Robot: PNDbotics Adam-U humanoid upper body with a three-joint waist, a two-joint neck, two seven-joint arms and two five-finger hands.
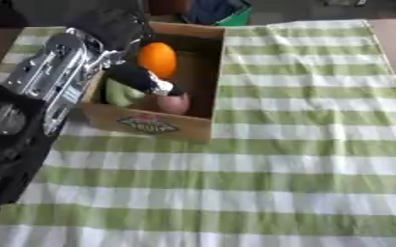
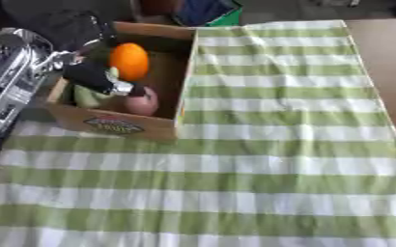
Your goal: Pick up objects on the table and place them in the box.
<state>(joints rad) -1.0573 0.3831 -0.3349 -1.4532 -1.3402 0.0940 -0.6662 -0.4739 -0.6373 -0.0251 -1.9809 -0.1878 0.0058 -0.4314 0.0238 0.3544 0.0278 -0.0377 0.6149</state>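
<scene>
A cardboard box (image 1: 155, 124) stands on the left part of the bench (image 1: 391, 43), which is covered by a green-and-white striped cloth (image 1: 277, 159). The box has a printed label on its near wall and is open at the top.

The left arm comes in from the left edge and reaches over the box's left wall. Its left robot hand (image 1: 138, 77) is above the box, black with silver at the fingertips, the fingers pointing toward the box's near right corner. Whether those fingers are curled round anything cannot be told from these views.

An orange (image 1: 157, 59) shows just above the robot hand, toward the back of the box, touching or almost touching the dark fingers. A pinkish round fruit (image 1: 174, 103) lies at the fingertips near the front wall; contact between the two cannot be made out. A pale green fruit (image 1: 120, 93) lies under and left of the robot hand, against the box's left wall.

The right robot hand shows in neither view. The cloth to the right of and in front of the box lies flat with a few soft folds.
</scene>
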